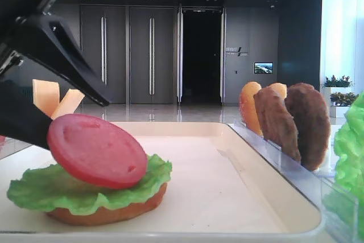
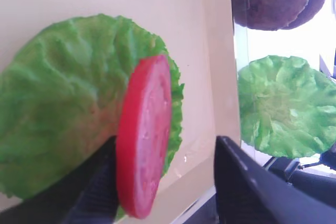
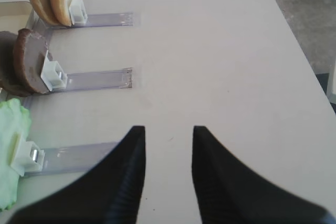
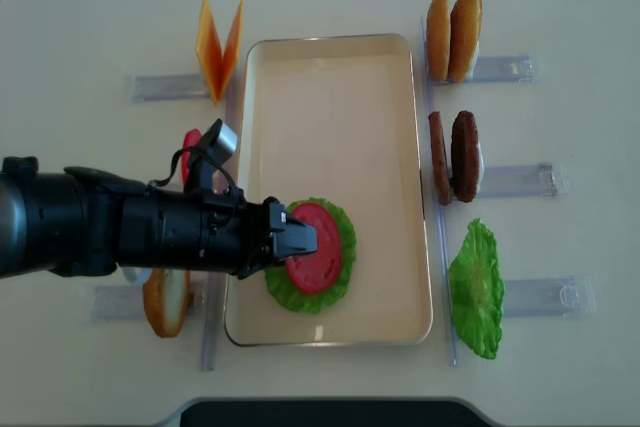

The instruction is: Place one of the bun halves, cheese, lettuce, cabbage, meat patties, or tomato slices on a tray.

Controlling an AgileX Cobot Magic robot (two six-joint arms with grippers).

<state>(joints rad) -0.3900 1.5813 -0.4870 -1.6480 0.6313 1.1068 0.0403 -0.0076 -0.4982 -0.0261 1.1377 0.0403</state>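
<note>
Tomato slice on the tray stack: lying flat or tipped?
Tipped. The tomato slice leans on the lettuce, one edge raised between the left gripper's open jaws.

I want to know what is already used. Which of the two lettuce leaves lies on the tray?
The lettuce leaf under the tomato slice, resting on a bun half on the tray. The other lettuce leaf stands in its rack, right of the tray.

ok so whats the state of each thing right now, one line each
tomato slice: tilted on the lettuce, between open jaws
lettuce on tray: flat on a bun half
bun half: flat on the tray, under the lettuce
left gripper: open around the tomato slice
right gripper: open, empty
meat patties: upright in rack
spare lettuce: off the tray
tray: holds one stack
</note>
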